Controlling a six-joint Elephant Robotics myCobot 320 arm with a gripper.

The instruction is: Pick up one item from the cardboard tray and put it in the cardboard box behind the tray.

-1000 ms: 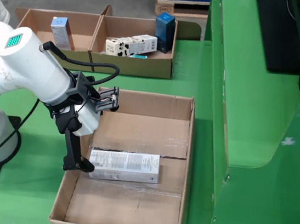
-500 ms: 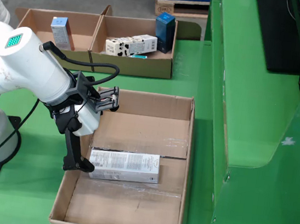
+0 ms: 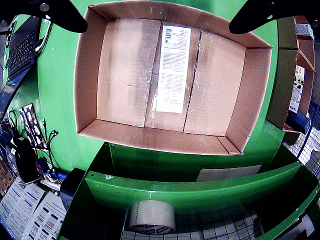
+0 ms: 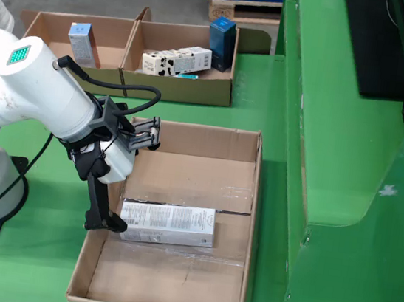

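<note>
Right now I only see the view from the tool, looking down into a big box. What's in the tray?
Observer: In the side view, the tray holds four things: a pale box in its left half, and a cow-print box, a small teal item and a dark blue box in its right half.
Operator: Is the tool holding something?
Observer: No, the tool is open and empty.
Operator: Is that white thing a sticker?
Observer: No, it's a long white box lying flat in the big box.

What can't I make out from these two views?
- Tray: only partly in the gripper-mounted view, which looks into the box.
- White printed rectangle in the box: label or box, unclear in the gripper-mounted view alone.
- Fingers: cut off by the gripper-mounted view's top edge.
- Tray items: print too small, side view.
</note>
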